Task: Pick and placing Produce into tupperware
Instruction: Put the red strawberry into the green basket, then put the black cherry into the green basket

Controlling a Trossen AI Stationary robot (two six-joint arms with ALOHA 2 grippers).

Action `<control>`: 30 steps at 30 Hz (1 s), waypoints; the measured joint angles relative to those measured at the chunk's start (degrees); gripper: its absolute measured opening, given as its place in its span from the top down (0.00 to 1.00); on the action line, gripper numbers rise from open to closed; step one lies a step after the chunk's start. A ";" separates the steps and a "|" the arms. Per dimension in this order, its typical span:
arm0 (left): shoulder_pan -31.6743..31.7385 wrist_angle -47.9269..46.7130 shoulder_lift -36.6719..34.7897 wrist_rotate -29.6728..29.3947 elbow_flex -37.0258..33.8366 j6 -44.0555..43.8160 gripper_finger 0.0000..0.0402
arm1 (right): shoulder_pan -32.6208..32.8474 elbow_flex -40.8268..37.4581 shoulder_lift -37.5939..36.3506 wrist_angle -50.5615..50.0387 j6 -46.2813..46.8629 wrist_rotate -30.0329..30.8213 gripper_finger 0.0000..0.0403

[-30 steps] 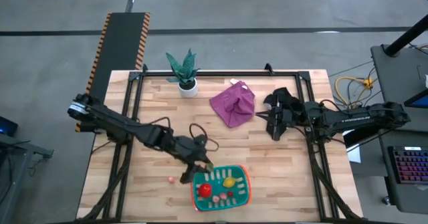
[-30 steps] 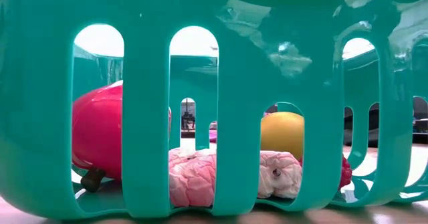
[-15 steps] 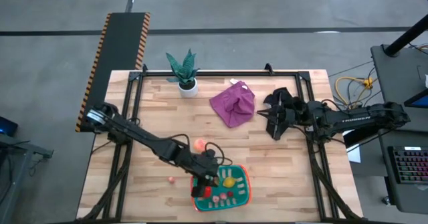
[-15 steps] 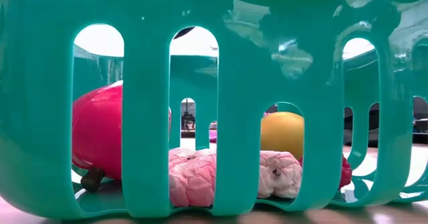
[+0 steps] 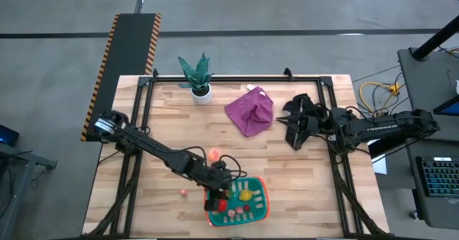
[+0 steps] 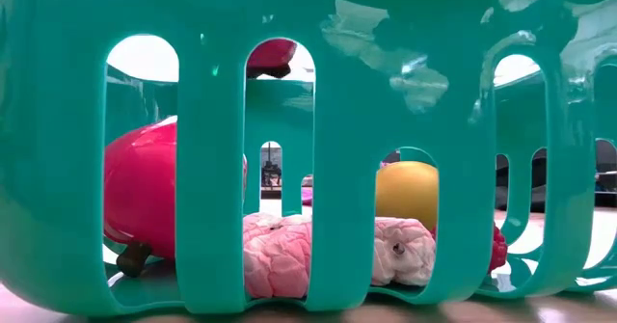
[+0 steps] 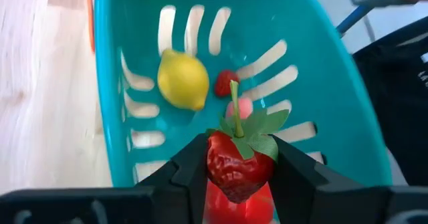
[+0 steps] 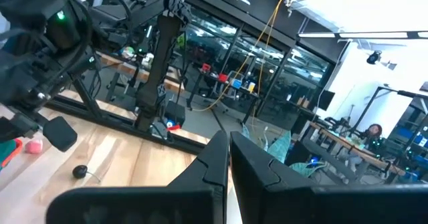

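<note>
One teal tupperware (image 5: 252,200) sat at the table's six o'clock edge, orange-red rimmed, its floor slotted. Inside lay one yellow lemon (image 7: 182,81), a small red berry (image 7: 226,82) and a pink piece (image 7: 238,107). The left gripper (image 7: 239,167) hung over the basket, jaws clamped on one strawberry (image 7: 238,164), glossy red with a green leafy cap. One peach-orange piece (image 5: 214,154) lay at its eleven o'clock. The right gripper (image 5: 292,141) waited at three o'clock, fingers pressed together.

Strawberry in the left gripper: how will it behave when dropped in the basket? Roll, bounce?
The strawberry looks like glossy hard plastic, so probably light and may bounce a little. Its tapered shape and leafy top suggest it would tip onto its side rather than roll far. The basket walls should contain it.
</note>
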 joint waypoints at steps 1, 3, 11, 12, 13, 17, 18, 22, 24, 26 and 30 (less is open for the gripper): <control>0.00 -0.76 0.00 0.00 0.00 -0.03 0.73 | 0.00 0.00 -0.01 0.00 0.02 0.00 0.98; 0.00 -2.04 0.00 0.01 -0.02 -1.01 0.73 | 0.00 0.00 -0.01 -0.02 0.04 0.00 0.98; 0.46 -4.03 0.07 0.05 -0.15 -4.87 0.69 | 0.00 0.00 0.03 -0.12 0.05 0.00 0.98; 0.64 -4.03 0.09 -0.01 -0.21 -5.67 0.66 | 0.00 0.00 0.03 -0.12 0.07 0.00 0.98; 0.73 -4.07 0.09 0.01 -0.28 -5.95 0.64 | 0.00 0.00 0.03 -0.12 0.16 0.00 0.98; 0.76 -4.19 0.09 -0.02 -0.46 -5.58 0.54 | 0.00 0.00 0.03 -0.10 0.50 0.00 0.98; 0.75 -4.15 0.09 -0.01 -0.45 -5.50 0.52 | 0.00 0.00 0.03 -0.09 0.50 0.00 0.98; 0.76 -3.96 0.03 0.11 0.34 -4.89 0.46 | 0.00 0.00 0.02 -0.07 0.50 0.00 0.98; 0.76 -3.98 -0.16 0.11 0.92 -3.43 0.45 | 0.00 0.00 0.01 -0.09 0.48 0.00 0.98; 0.76 -3.96 -0.62 0.09 1.57 -2.00 0.45 | 0.00 0.00 0.01 -0.07 0.22 0.00 0.98; 0.76 -6.04 -2.67 0.01 2.84 -0.93 0.45 | 0.00 0.00 0.01 -0.05 0.15 0.00 0.98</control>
